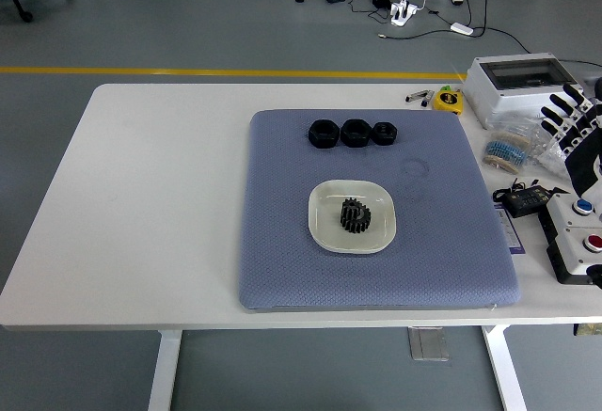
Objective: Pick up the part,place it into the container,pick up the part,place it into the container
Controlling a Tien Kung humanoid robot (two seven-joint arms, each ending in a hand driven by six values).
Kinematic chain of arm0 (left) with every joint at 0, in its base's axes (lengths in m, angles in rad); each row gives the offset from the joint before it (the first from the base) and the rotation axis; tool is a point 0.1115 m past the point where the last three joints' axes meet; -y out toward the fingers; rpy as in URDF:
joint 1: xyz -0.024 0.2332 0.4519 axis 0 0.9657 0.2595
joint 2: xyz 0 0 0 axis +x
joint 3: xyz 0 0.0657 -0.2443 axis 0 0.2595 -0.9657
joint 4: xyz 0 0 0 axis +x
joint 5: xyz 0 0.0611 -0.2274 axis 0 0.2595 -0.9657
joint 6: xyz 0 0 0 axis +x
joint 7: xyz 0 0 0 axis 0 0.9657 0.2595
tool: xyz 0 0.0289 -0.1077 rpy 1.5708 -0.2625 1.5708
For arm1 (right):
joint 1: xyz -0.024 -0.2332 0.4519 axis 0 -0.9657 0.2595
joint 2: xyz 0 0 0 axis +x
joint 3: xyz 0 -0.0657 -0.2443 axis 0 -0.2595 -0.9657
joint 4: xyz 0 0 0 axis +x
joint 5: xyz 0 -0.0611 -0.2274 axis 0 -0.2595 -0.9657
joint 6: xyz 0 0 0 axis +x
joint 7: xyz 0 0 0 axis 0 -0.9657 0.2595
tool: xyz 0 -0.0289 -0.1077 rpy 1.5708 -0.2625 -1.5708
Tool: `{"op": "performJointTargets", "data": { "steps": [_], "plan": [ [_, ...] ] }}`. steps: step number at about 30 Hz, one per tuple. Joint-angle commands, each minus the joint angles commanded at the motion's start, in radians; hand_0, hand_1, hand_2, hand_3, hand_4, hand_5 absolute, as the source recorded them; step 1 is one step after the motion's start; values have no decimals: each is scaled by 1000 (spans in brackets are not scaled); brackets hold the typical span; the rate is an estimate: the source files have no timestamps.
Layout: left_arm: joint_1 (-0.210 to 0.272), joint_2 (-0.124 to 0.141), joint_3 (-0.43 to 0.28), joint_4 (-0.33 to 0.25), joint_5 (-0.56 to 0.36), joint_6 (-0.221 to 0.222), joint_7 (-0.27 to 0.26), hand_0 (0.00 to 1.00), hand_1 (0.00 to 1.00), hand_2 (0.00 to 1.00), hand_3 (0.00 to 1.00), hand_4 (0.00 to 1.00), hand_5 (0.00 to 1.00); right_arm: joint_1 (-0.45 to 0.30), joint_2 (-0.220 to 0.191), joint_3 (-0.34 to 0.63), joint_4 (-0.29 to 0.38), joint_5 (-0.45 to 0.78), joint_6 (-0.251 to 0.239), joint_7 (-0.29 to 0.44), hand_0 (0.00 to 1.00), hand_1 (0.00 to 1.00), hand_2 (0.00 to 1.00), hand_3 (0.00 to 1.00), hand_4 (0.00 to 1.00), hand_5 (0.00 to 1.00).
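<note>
While my right hand (572, 121) hangs at the right edge of the tabletop (150, 204), its dark fingers (557, 105) are spread and hold nothing; it is well apart from the parts. My left arm does not show.

Nearest me, along the right edge, a white box with a red and a blue button (578, 242) sits beside a black adapter with its cable (525, 197).

A blue-grey mat (282, 232) covers the middle of the tabletop, its near edge close to the table's near edge. At the mat's centre stands the container, a shallow white dish (353, 215) with rounded corners. One part, a black gear (356, 215), lies inside it, roughly in the middle of the dish.

Farther on, near the mat's far edge, three black nut-like parts lie in a row, just beside one another: the left part (323, 134), the middle part (356, 132) and the smaller right part (385, 132). All three rest on the mat, apart from the dish.

Off the mat's far right corner lies a yellow tape measure (449, 100). Toward the table's far right corner stands a grey box with a clear lid (513, 82), and a blue coil in a clear bag (506, 154) lies just in front of it.
</note>
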State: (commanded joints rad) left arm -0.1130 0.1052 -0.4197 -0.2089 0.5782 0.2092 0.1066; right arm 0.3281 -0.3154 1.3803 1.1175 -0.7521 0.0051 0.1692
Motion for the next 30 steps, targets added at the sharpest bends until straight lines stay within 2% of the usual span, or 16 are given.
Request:
{"op": "performJointTargets", "data": {
  "steps": [10,18,30],
  "plan": [
    [0,-1,-8,0,20,-2,5,734,750,780,691,730,683,-147,63,109,116,-73,22,-21,961,870,883,907,998,998],
    [4,0,-14,0,34,-4,8,733,750,779,691,729,686,-180,67,119,145,-113,20,-25,960,870,882,908,998,998],
    [5,1,-24,0,50,-4,11,731,746,778,693,728,689,-183,70,118,144,-109,17,-33,957,868,879,907,998,998]
  ]
}}
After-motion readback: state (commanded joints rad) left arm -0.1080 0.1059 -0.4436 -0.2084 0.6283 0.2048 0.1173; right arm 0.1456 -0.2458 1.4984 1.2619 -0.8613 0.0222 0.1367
